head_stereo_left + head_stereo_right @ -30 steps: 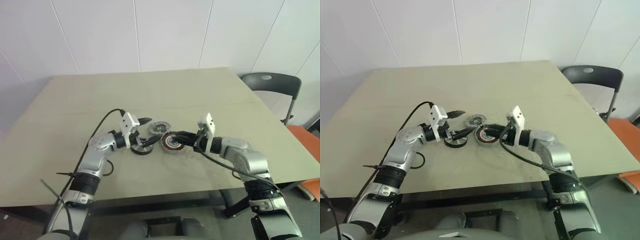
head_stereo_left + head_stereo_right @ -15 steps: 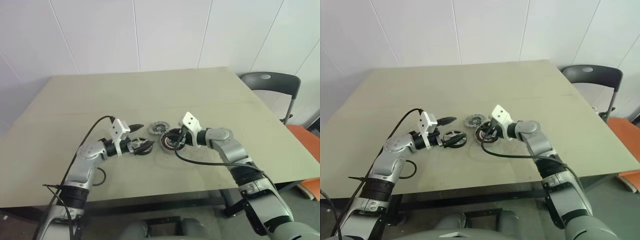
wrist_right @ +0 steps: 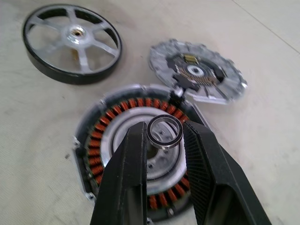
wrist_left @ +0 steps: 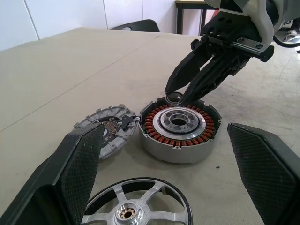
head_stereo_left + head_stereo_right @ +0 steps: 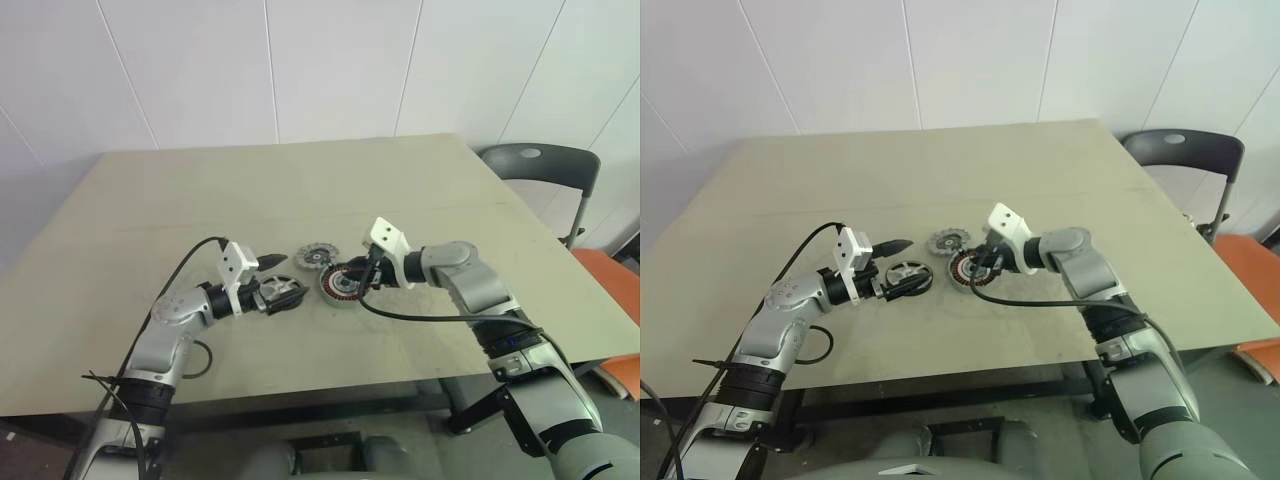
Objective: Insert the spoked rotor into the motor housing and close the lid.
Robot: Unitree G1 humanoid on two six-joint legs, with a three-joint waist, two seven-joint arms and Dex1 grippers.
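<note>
Since a second ago, our left arm has barely moved, so the left gripper (image 5: 283, 292) is still over the spoked rotor, and our right arm has swung round so that the right gripper (image 3: 164, 136) points down at the motor housing (image 4: 178, 128).

Going left to right across the table (image 5: 120, 230): our left gripper sits low with its two black fingers (image 4: 77, 164) spread wide, released and holding nothing. The spoked rotor (image 4: 138, 208) lies flat on the table between those fingers, not touched by them as far as we can tell. Beyond it, the lid (image 3: 197, 70) lies flat and just beside the housing, its edge meeting the housing's rim. The housing sits upright with its copper windings exposed. Our right gripper hovers just above it, clamped on a small dark ring (image 3: 165, 132), which hangs over the housing's central hole.
</note>
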